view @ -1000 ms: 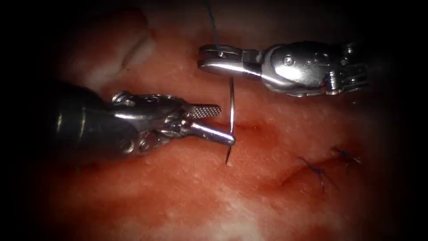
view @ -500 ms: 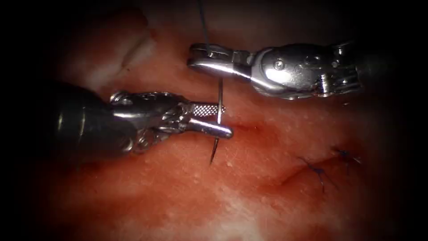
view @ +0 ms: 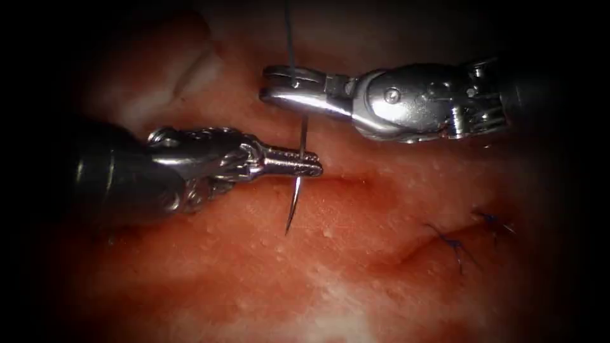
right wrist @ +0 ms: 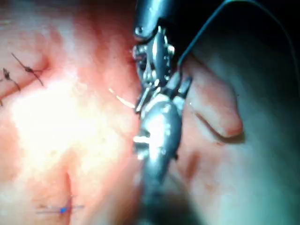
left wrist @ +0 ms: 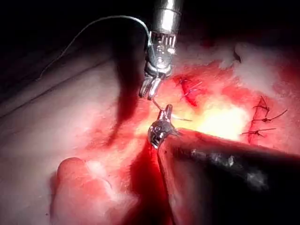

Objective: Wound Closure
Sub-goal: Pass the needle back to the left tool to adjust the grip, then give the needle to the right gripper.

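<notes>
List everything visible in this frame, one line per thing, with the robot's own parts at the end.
tissue: one piece, pink-red, under everything.
cuts: at least two, dark red lines, one running right from the left gripper's tip, another at the lower right.
needle: one, silver, curved, held by both grippers above the tissue; its point hangs free below the left gripper, not in the tissue.
thread: one strand, dark, rising from the right gripper.
stitches: at least two, dark blue, on the cut at the lower right.
red fluid: streaks on the tissue.
left gripper: one, silver, shut on the needle near mid-curve.
right gripper: one, silver, shut on the needle's thread end.
</notes>
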{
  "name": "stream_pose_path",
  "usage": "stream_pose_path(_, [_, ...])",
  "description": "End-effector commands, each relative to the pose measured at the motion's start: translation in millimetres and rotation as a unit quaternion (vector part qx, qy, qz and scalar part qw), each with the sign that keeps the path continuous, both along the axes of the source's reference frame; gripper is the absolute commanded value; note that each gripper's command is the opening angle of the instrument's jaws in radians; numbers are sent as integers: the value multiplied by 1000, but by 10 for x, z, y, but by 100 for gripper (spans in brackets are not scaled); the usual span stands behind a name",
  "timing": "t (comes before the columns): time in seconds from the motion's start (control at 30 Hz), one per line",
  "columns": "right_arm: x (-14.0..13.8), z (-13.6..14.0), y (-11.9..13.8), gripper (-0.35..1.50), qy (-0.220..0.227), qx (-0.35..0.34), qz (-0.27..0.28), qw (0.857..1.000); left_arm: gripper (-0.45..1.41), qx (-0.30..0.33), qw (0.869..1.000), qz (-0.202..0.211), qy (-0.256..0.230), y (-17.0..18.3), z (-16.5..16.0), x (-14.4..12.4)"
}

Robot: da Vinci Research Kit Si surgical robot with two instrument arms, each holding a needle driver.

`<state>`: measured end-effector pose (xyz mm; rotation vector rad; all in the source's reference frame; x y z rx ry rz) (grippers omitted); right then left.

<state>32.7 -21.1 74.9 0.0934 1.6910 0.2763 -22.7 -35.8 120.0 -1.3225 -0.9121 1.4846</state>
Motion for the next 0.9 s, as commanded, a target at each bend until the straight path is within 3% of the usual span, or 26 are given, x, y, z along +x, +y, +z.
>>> stream_pose_path(0.03, [6, 3, -1, -35, 0, 1, 1, 1000, -45, 0, 1000, 1, 0, -1, 4, -5])
stream_pose_path(0.2, [7, 4, 1, -35, 1, 28, -5, 1000, -45, 1, 1000, -7, 6, 1, 0, 5])
stream_pose_path(0.23, [9, 4, 2, -10, -18, 49, -11, 999, -45, 2, 1000, -11, 3, 3, -3, 9])
stream_pose_path(0.27, [9, 4, 2, -10, -18, 49, -11, 999, -45, 2, 1000, -11, 3, 3, -3, 9])
stream_pose_path(0.3, [9, 4, 2, 15, -22, 50, -5, 998, -45, -1, 1000, -11, 4, 3, -4, 10])
stream_pose_path(0.33, [8, 3, 3, 74, -45, 78, 26, 996, -45, 0, 1000, -14, 6, 4, -6, 13])
stream_pose_path(0.37, [7, 3, 4, 89, -55, 80, 30, 995, -45, 0, 1000, -14, 6, 5, -6, 14])
stream_pose_path(0.4, [7, 3, 4, 89, -55, 80, 30, 995, -45, 0, 1000, -14, 6, 5, -6, 14])
stream_pose_path(0.5, [7, 0, 3, 116, -106, 89, 20, 990, -45, 1, 1000, -19, 7, 6, -8, 16])
stream_pose_path(0.73, [10, -3, -3, 109, -133, 65, 30, 989, -45, 1, 1000, -23, 9, 7, -8, 16])
stream_pose_path(0.9, [9, -7, -7, 104, -181, 13, 68, 981, -45, 1, 1000, -26, 11, 8, -9, 17])
